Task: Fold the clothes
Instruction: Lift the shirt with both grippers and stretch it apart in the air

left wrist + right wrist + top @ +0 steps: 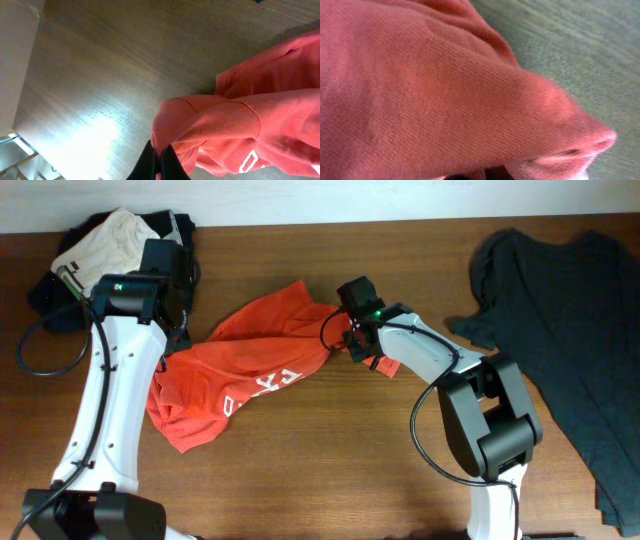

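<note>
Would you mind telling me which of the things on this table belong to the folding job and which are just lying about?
Belongs to the job:
red-orange T-shirt, pinched by the left gripper and the right gripper.

Just lying about:
dark grey T-shirt, at the right edge;
pile of garments, far left corner.

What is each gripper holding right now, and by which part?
Left gripper pinches a fold at the left edge of the red-orange T-shirt. Right gripper is at its right end, buried in cloth; hold unclear.
</note>
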Controlling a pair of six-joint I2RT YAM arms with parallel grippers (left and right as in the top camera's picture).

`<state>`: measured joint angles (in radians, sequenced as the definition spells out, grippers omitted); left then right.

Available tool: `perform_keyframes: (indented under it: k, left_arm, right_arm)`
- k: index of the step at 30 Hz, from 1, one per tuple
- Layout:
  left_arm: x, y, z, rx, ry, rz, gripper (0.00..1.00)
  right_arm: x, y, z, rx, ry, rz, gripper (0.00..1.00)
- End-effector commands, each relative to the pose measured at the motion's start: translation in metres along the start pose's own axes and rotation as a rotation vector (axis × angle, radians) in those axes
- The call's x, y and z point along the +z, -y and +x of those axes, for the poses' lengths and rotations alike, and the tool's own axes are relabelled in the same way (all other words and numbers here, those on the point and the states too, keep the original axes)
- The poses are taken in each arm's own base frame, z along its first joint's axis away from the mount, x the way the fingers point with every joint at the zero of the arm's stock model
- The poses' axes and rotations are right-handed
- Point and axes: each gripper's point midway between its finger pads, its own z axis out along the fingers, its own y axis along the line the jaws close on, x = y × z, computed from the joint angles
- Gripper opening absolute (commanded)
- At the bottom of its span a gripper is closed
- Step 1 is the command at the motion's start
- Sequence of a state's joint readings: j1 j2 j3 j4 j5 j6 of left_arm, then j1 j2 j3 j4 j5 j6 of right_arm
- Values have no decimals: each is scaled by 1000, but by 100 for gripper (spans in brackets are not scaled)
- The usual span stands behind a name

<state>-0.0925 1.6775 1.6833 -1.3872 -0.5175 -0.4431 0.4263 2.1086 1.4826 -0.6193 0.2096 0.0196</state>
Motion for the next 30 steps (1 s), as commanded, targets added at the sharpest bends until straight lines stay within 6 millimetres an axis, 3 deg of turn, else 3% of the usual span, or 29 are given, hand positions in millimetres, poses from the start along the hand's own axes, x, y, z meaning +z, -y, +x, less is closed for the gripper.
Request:
perform_keyframes:
  k: [1, 5, 6, 10, 12, 14, 16, 20, 24, 28, 30]
  left_arm:
    - [-33, -8, -7, -32, 88, 27, 0]
    - [-66, -23, 1, -60, 131, 92, 0]
    - [-76, -24, 4, -72, 143, 139, 0]
    - [-126, -60, 13, -125, 235, 192, 0]
    - [-154, -81, 17, -156, 286, 218, 0]
    - [-176, -97, 22, -182, 329, 240, 0]
    - [-182, -94, 26, -151, 332, 291, 0]
    - [-176, -79, 25, -98, 295, 316, 0]
    - [-180, -79, 21, -68, 313, 320, 0]
    - [-230, -77, 25, -7, 434, 521, 0]
    - [-254, -79, 34, 1, 487, 623, 0]
  right_arm:
    - [-67, 23, -42, 97, 114, 44, 4]
    - [-136, 34, -55, 194, 152, -15, 4]
    - [-166, 34, -57, 206, 159, -96, 4]
    - [-250, 71, -45, 318, 183, -133, 4]
    - [-290, 88, -29, 350, 188, -148, 4]
    - [-309, 98, -14, 372, 171, -145, 4]
    - [-309, 98, -4, 341, 136, -173, 4]
    - [-300, 98, 0, 342, 90, -169, 4]
    - [-321, 118, 0, 429, 163, -143, 4]
    - [-387, 146, 26, 493, 286, -104, 4]
    - [-435, 150, 40, 489, 422, -96, 4]
